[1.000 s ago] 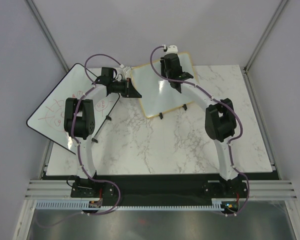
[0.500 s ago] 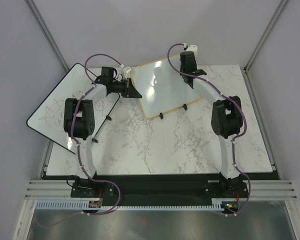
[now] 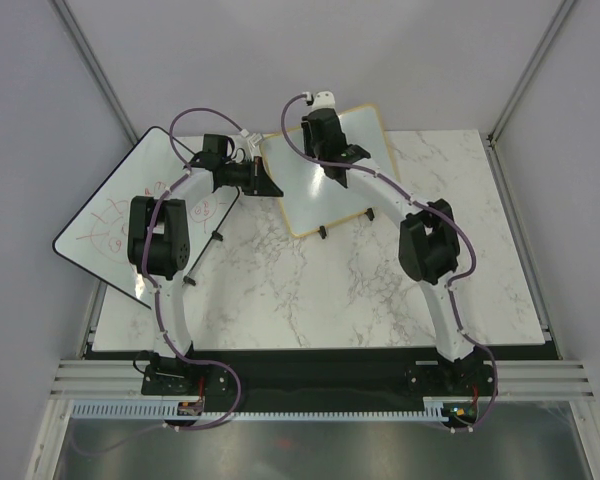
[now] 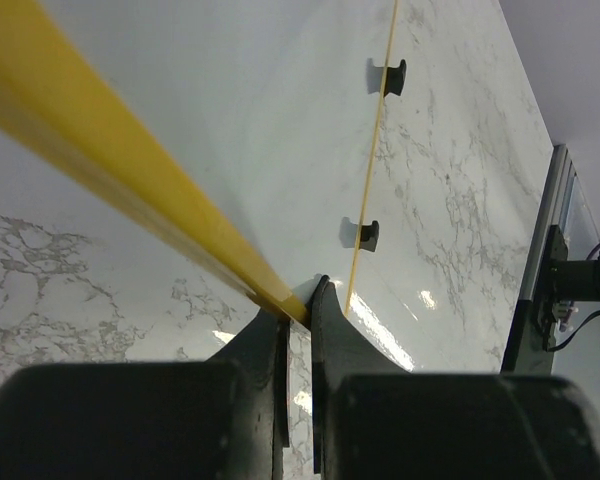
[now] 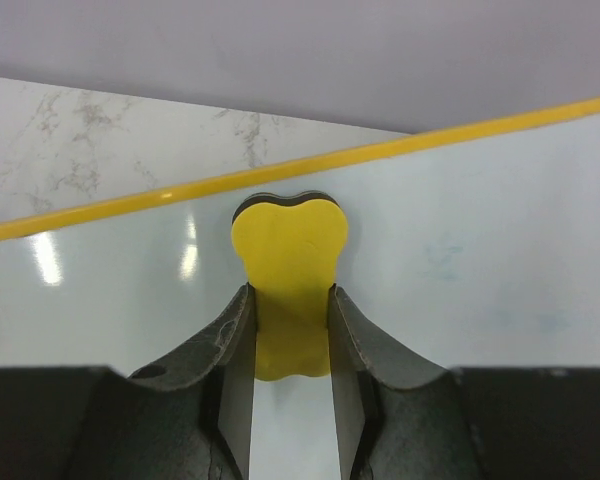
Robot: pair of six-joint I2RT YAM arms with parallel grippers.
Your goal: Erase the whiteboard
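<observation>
Table [image 3: 310, 290]: marble; the whiteboard [image 3: 310, 200] stood on its feet at the far middle.
Whiteboard: I judged it light, stiff and slick-faced, best held by the frame.
Left jaws: clenched on its frame edge.
Right jaws: grasped the yellow eraser [image 5: 288, 240], which I had near the board's top edge.

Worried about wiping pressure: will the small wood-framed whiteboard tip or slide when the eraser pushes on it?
Alone it would probably tip: the whiteboard rests on two small black feet. It likely slides easily on the marble table. The left gripper, pinching its frame, should steady it while the right gripper presses the yellow eraser near the top edge.
</observation>
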